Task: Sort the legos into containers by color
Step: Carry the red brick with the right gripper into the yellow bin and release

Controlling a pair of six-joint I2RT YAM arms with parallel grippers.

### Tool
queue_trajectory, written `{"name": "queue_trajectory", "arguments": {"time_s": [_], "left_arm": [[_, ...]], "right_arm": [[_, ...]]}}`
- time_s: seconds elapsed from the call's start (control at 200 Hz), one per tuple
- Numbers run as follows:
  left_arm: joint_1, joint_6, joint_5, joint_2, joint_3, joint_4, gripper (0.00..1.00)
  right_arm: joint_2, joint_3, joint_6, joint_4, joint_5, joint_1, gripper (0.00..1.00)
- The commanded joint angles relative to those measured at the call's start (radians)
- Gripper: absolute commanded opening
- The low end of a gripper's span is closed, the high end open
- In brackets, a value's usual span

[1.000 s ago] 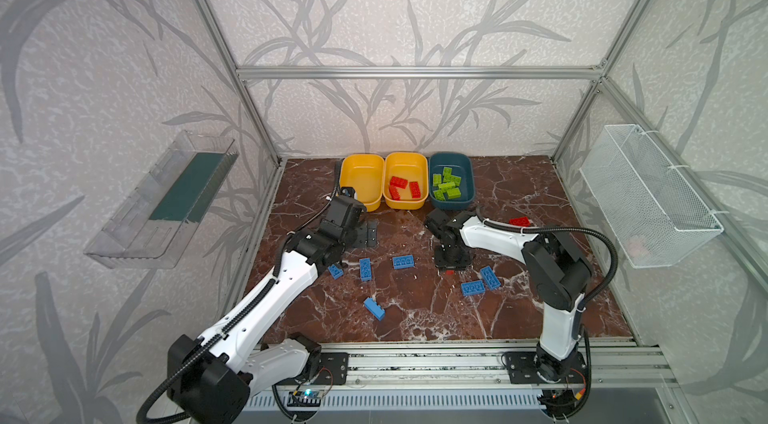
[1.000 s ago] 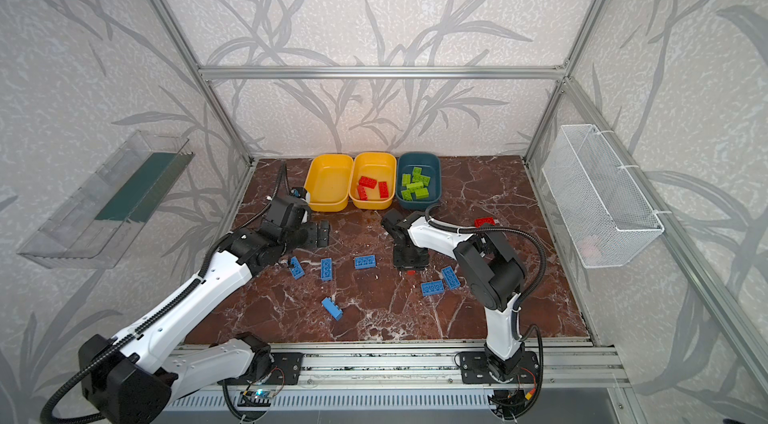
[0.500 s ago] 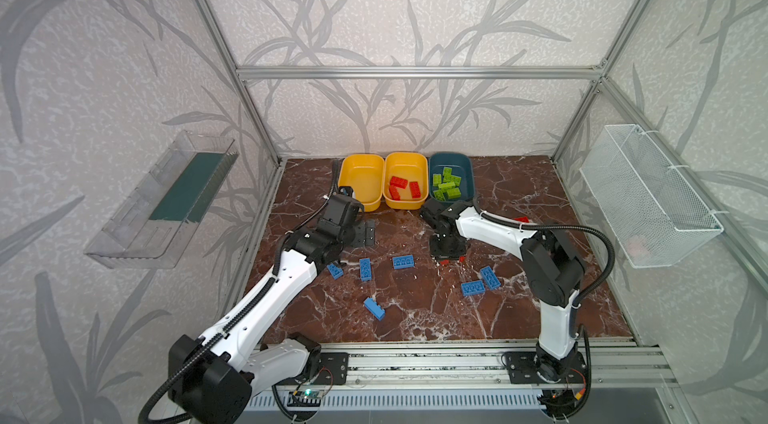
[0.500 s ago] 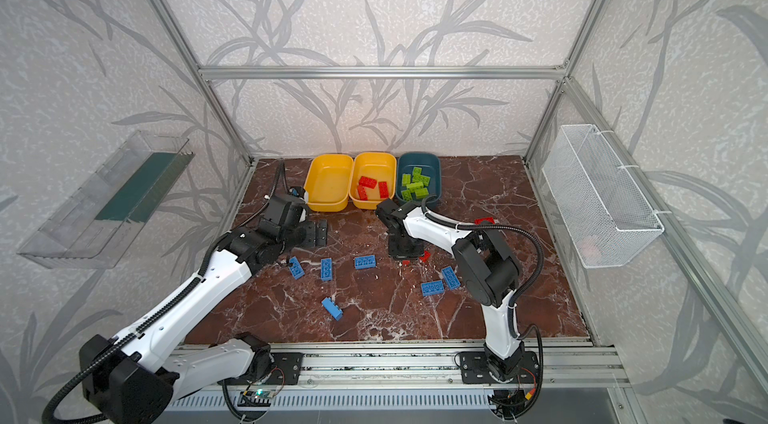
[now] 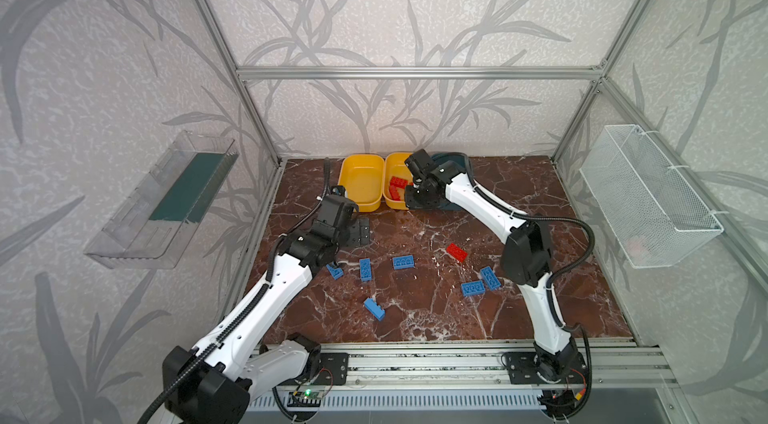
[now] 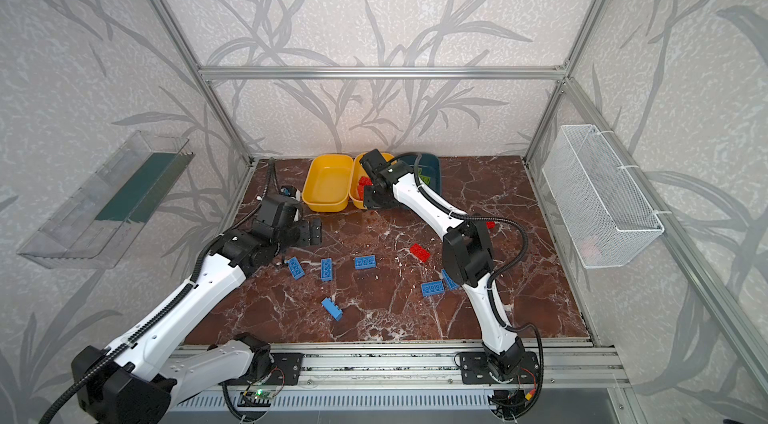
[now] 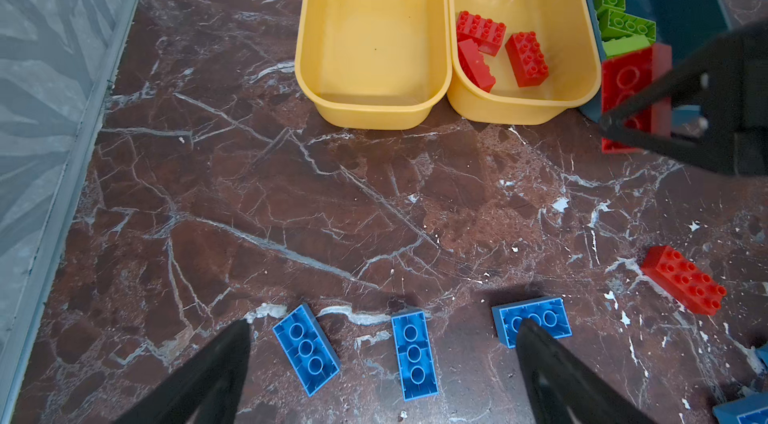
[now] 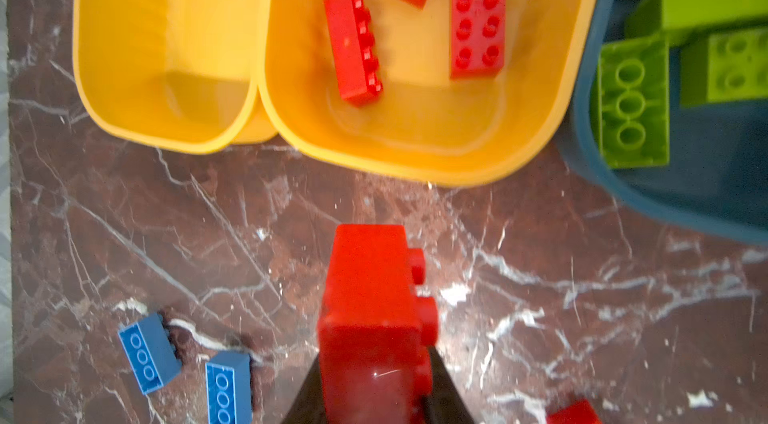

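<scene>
Right wrist view: right gripper (image 8: 374,355) is closed on a red brick (image 8: 370,289) near the yellow tub (image 8: 399,166) holding other red bricks (image 8: 478,14); left gripper (image 7: 384,325), farther from this tub, is wide open, empty.

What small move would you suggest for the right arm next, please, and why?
Probably ease the right end effector forward over the yellow tub with three red bricks. It is shut on a red brick that, in the right wrist view, hangs over table just short of that tub's rim.
</scene>
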Motion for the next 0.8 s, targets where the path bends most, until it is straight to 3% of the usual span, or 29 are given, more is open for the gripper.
{"name": "queue_trajectory", "arguments": {"time_s": [0.0,0.175,0.345,0.435,0.595,0.795], "left_arm": [[0.006,-0.042,-0.027,-0.052,0.009,-0.047,0.99],[0.007,-0.068,-0.048,-0.104,0.012,-0.092,0.99],[0.007,-0.088,-0.076,-0.135,0.03,-0.126,0.99],[0.007,-0.097,-0.074,-0.144,0.032,-0.14,0.99],[0.007,-0.101,-0.058,-0.147,0.039,-0.131,0.99],[0.007,-0.103,-0.033,-0.117,0.051,-0.086,0.99]], "right_arm": [[0.113,0.16,-0.045,-0.041,-0.063,-0.041,0.14],[0.278,0.385,-0.047,0.022,-0.144,-0.075,0.15],[0.326,0.387,-0.028,0.171,-0.155,-0.088,0.19],[0.351,0.409,-0.008,0.2,-0.175,-0.101,0.33],[0.349,0.441,-0.038,0.234,-0.221,-0.105,0.68],[0.275,0.437,-0.101,0.186,-0.223,-0.106,0.72]]}}
